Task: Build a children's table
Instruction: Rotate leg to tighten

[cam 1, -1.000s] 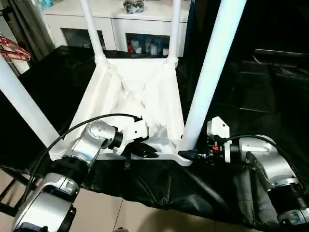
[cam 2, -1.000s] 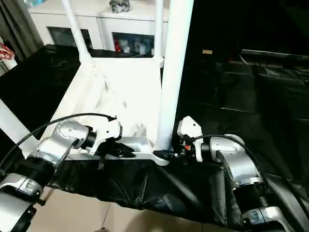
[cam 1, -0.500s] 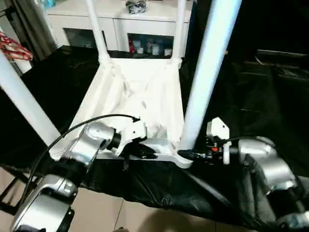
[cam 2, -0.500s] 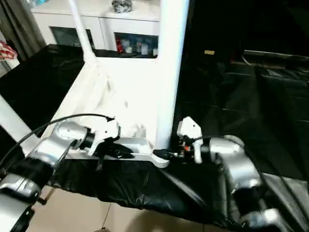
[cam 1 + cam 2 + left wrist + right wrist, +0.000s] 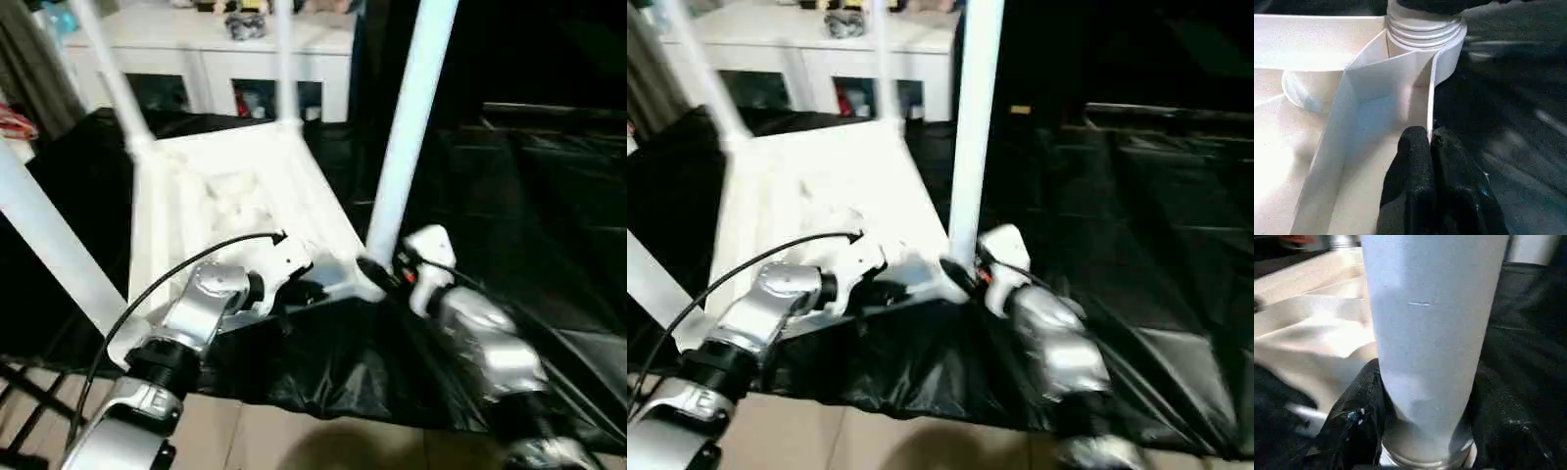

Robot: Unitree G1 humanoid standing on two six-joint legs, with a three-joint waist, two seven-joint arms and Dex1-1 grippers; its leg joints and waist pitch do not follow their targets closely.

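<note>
White plastic, assembly: children's table [image 5: 235,186] lies upside down on a black sheet [image 5: 509,215], ribbed underside facing up, all four legs standing up from the corner sockets.
Table position: centre-left of the head views, its far end toward the white cabinet [image 5: 206,59], its near rim at the two grippers.
Near-right leg: leg [image 5: 407,127] rises from the near-right corner socket and leaves the top of the picture; its base collar sits in the socket, shown in the left wrist view as a ringed neck [image 5: 1422,29].
Near-left leg: leg [image 5: 49,245] slants up and out toward the left edge of the head view.
Far legs: two thinner-looking legs [image 5: 108,73] and [image 5: 284,59] stand at the far corners, in front of the cabinet.
Left gripper: left gripper [image 5: 1430,142] is at the near rim of the table top, just left of the near-right corner; its two black fingers [image 5: 1413,161] are pressed together on the thin upright rim wall [image 5: 1430,98], one finger on each side of it.
Right gripper: right gripper [image 5: 1422,431] is at the foot of the near-right leg; its black fingers [image 5: 1359,416] lie against both sides of the round leg, pinching it just above the socket.
Arms: both silver forearms reach in from the bottom edge; a black cable [image 5: 167,264] loops over the left forearm.
Support surface: black sheet is wrinkled and hangs over the near edge above a pale floor [image 5: 294,441].
Cabinet: glass doors with small items behind them, blurred objects on its top.
</note>
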